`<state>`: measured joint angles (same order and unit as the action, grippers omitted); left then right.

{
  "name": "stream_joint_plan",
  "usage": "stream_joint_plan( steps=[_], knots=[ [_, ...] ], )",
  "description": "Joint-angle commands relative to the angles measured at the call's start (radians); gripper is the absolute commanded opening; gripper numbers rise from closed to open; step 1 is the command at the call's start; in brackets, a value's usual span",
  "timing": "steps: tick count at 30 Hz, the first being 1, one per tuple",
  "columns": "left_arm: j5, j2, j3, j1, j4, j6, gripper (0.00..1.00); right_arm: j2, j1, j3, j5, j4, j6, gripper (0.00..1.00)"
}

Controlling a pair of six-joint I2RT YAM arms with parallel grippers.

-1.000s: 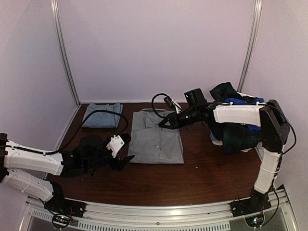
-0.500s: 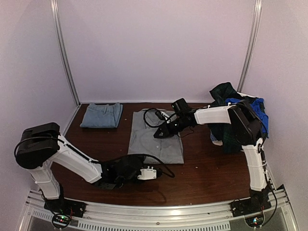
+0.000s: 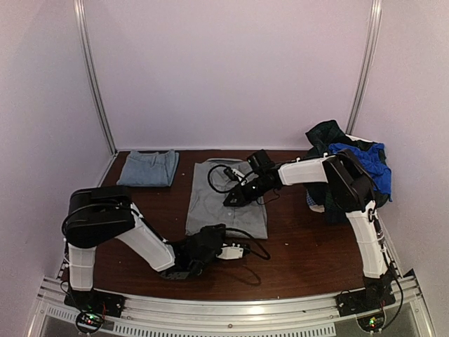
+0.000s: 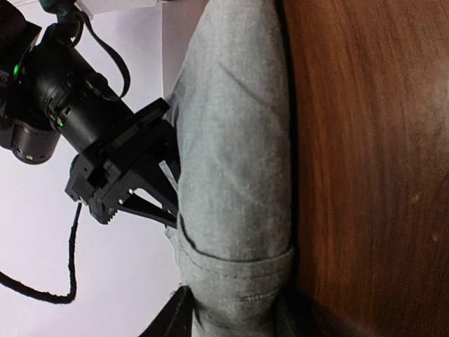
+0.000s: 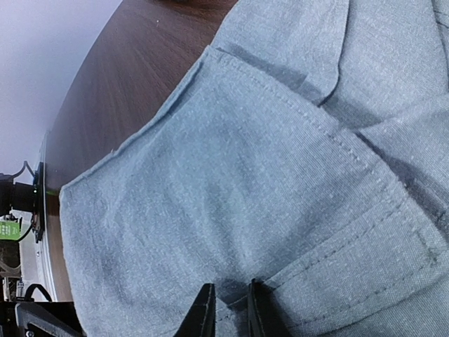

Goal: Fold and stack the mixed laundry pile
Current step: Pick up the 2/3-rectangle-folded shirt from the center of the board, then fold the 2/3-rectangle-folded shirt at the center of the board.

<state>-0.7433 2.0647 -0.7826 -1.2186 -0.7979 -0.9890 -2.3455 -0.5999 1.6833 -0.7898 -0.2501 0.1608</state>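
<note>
The mixed laundry pile (image 3: 347, 172), plaid with bright blue on top, is heaped at the table's right edge. A grey shirt (image 3: 228, 200) lies folded flat mid-table. My left gripper (image 3: 219, 239) is at the shirt's near edge. In the left wrist view the rolled grey hem (image 4: 235, 267) fills the gap of the left gripper (image 4: 235, 312), which is still closing on it. My right gripper (image 3: 230, 199) rests on the shirt's middle. In the right wrist view its tips (image 5: 230, 302) pinch a small pucker of grey cloth (image 5: 231, 175) beside a stitched seam.
A small folded blue-grey stack (image 3: 149, 168) lies at the back left. The brown table (image 3: 309, 246) ends at a metal rail (image 3: 231, 309) near the arm bases. Pale walls enclose the back and sides. A black cable (image 3: 249, 254) trails from the left wrist.
The left arm swept in from the left to the shirt's near edge and its jaws are closing on the hem. The right gripper slid slightly toward the shirt's middle and narrowed.
</note>
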Motion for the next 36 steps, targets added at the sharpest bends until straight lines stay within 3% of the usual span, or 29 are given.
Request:
stream_joint_plan(
  steps=[1,4,7,12,20,27,31,36],
  knots=[
    [-0.038,-0.066,-0.005,-0.016,-0.009,-0.051,0.24,-0.004,-0.019,-0.058,0.041,-0.047,-0.034,0.17],
    [0.017,-0.197,-0.023,-0.018,0.262,0.095,0.09,0.045,-0.033,-0.130,0.039,-0.021,-0.029,0.17],
    [0.054,-0.306,-0.024,-0.030,0.444,0.180,0.01,0.112,-0.041,-0.238,0.020,0.051,-0.002,0.17],
    [0.237,-0.425,-0.113,-0.047,0.920,0.360,0.00,0.197,-0.082,-0.325,-0.021,0.049,-0.007,0.18],
    [0.553,-0.542,-0.311,-0.084,1.430,0.579,0.00,0.323,-0.108,-0.356,-0.122,-0.014,-0.020,0.26],
    [0.681,-0.502,-0.463,-0.095,1.635,0.638,0.00,0.308,-0.001,-0.164,0.070,-0.118,-0.027,0.36],
    [0.680,-0.466,-0.521,-0.095,1.675,0.633,0.00,0.240,0.023,-0.081,0.211,-0.172,-0.064,0.39],
    [0.664,-0.421,-0.617,-0.069,1.701,0.581,0.00,0.157,0.044,-0.038,0.257,-0.164,-0.071,0.38]
  ],
)
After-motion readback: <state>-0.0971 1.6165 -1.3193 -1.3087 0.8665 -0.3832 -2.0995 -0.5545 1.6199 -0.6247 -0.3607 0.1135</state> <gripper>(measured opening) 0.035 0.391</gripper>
